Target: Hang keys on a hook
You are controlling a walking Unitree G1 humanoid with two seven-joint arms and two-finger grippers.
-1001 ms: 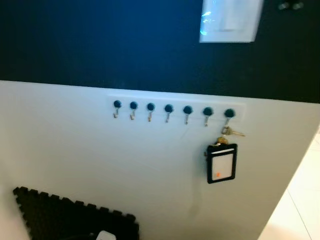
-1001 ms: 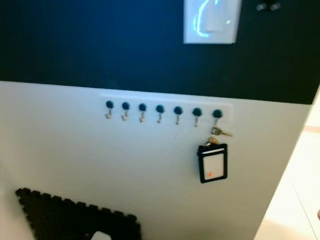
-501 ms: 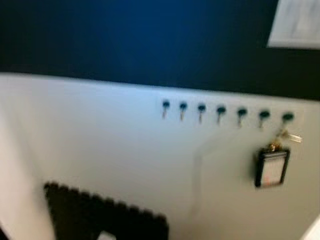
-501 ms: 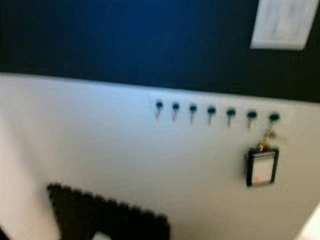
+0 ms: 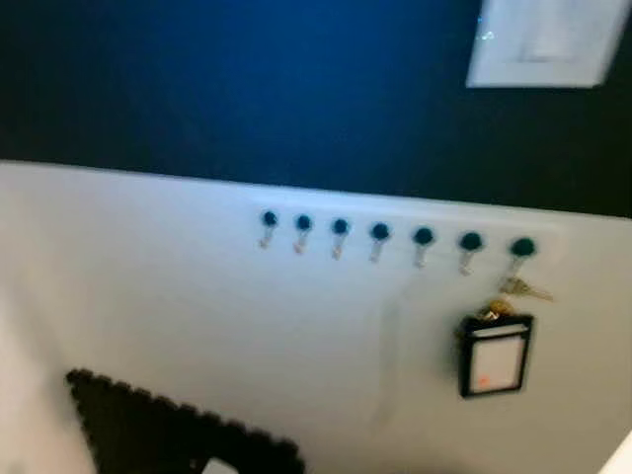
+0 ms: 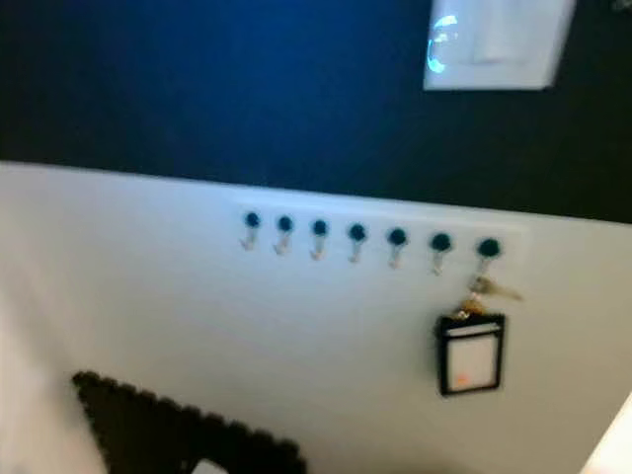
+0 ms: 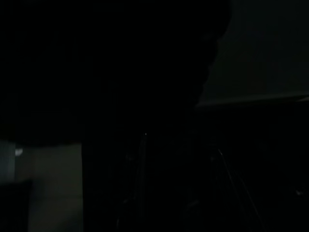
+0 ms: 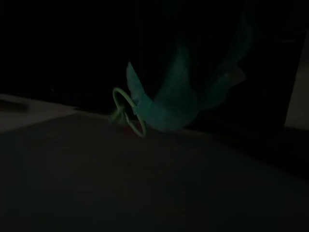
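A row of several dark-knobbed hooks [image 5: 380, 235] runs along a white rail on the wall, where the dark upper part meets the white lower part. On the rightmost hook [image 5: 522, 248] hang brass keys [image 5: 520, 289] with a black badge holder [image 5: 494, 355] below them. The other hooks are bare. In the dark right wrist view a pale green key ring [image 8: 129, 112] with a teal tag [image 8: 178, 101] hangs in the air above a dim surface, held in my right gripper. The left wrist view is almost black.
A white wall plate [image 5: 543, 39] is mounted on the dark wall up to the right. A black foam mat with a toothed edge [image 5: 168, 434] lies low on the left. The wall ends at a corner on the right [image 5: 620, 449].
The whole picture has swung sideways and back, so the camera has moved. The hooks, the hung keys and the badge holder keep their places on the wall.
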